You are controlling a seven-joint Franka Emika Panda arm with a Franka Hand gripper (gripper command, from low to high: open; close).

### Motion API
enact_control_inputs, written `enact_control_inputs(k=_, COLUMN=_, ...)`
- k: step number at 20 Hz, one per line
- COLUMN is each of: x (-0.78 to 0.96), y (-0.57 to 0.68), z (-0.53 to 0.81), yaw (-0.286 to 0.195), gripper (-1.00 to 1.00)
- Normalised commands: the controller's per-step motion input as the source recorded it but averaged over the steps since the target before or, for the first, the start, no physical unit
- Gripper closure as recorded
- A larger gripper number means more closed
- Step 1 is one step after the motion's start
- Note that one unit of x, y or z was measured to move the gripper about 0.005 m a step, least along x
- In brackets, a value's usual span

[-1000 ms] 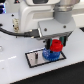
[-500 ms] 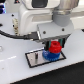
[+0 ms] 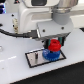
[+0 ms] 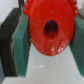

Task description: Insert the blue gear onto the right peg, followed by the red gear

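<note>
while the small bright-red round plastic gear (image 4: pixel 50 30) sits clamped between the teal pads (image 4: pixel 21 47) of the panda gripper (image 3: pixel 54 46), jaws are closed on its rim from both sides, hub hole facing the wrist camera. hole looks clear; can't see any peg tip through it in the wrist view.

directly below the jaws in the exterior view: the wide flat bright-blue toothed plastic disc (image 3: pixel 49 55), already down on the black-bordered pale rectangular plate (image 3: pixel 35 58). judging by that, blue step is done and red is mid-insertion. red gear sits just above the blue one, near touching; can't tell if there's contact.

the thin dark right peg is hidden by the gears and gripper, so can't confirm exact alignment. key relation: red gear's hole axis is vertical and needs to become coaxial with the peg, left of the jaws. move should be a small shift left, then a straight descent. risk: hub catching on the peg tip if slightly tilted.

plate also holds a thin dark peg, left of the blue gear.
</note>
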Motion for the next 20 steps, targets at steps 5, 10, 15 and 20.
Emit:
enact_control_inputs(k=5, x=0.16, y=-0.07, z=-0.05, yaw=0.0, gripper=1.0)
enact_control_inputs(k=10, x=0.19, y=-0.1, z=-0.06, yaw=0.0, gripper=1.0)
enact_control_inputs(k=15, x=0.09, y=-0.07, z=0.11, yaw=0.0, gripper=1.0)
enact_control_inputs(k=20, x=0.07, y=-0.12, z=0.34, yaw=0.0, gripper=1.0)
